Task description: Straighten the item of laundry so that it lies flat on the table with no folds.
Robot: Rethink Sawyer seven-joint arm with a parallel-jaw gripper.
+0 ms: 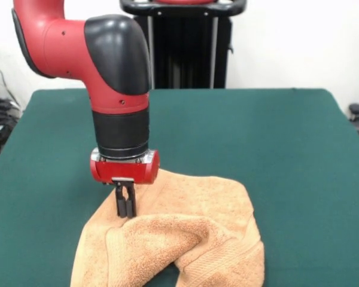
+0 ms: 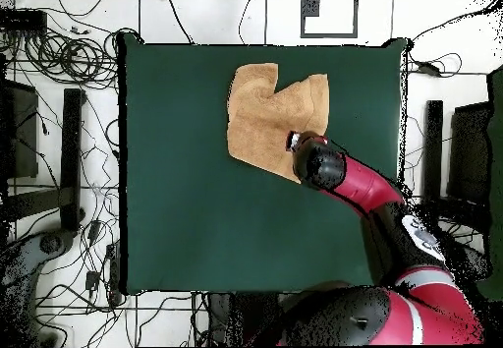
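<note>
Towel (image 1: 191,227), unlabelled, folded under gripper (image 1: 126,214)

front camera is facing the robot across the table (image 1: 287,137); overhead camera is looking straight down; both are covering the table (image 2: 196,216).

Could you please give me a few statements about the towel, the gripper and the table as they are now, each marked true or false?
1. The towel lies fully flat with no folds. False: part of it is folded over and bunched.
2. The gripper is down at the towel. True.
3. The gripper is spread wide open. False: its tips stand close together, shut.
4. The table has a dark green top. True.
5. The towel sits at the table edge nearest the robot's base. False: in the overhead view it lies near the far edge.
</note>
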